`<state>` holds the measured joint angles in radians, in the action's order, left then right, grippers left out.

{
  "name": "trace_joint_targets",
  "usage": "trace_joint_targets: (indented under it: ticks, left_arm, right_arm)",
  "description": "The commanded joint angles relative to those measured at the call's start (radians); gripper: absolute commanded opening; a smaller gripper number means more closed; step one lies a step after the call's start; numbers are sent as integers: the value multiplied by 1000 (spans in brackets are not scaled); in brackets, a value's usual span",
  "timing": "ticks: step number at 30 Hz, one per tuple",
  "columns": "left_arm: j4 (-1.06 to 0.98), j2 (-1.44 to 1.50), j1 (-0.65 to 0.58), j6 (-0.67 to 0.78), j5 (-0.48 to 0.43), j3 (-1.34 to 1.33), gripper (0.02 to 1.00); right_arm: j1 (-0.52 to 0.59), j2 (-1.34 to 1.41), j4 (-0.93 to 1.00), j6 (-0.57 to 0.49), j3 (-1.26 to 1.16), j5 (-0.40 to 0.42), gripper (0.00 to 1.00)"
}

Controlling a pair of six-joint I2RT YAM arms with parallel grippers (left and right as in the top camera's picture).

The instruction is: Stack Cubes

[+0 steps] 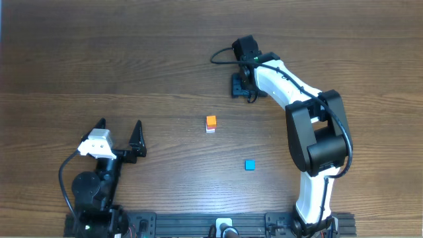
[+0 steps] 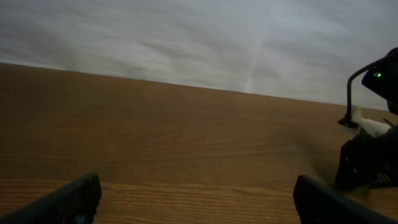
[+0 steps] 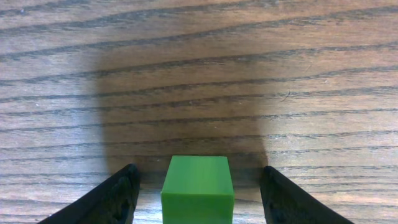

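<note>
Left tool point(image 1: 119, 124) spread wide near the table's point(image 1: 66, 53) near-left corner. Blue cube point(image 1: 250, 164) lies loose. Mid-table, orange cube point(image 1: 211, 119) sits on white cube point(image 1: 211, 129). Farther off, right tool point(image 1: 242, 87) straddles green cube point(image 3: 197, 190), not clamped. Judged: one tier done; green and blue remain.

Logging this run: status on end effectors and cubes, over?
Left end effector open, off to the side. Right end effector open around green cube. Orange cube on white cube, blue cube alone. Nothing blocking.
</note>
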<state>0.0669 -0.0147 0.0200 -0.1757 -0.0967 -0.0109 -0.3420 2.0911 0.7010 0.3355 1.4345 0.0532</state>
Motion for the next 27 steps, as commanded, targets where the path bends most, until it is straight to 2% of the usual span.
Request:
trace_joint_targets:
  ticks: [1,23,27]
  left_arm:
    - [2,8,-5,11,5,5,998]
    - [2,8,-5,11,5,5,998]
    - [2,8,-5,11,5,5,1000]
  right_arm:
    - [4,19,3,-11,9,6,621]
    - [8,19,40,-19,32,-4,617]
    - [8,19,47,-19,43,-7,562]
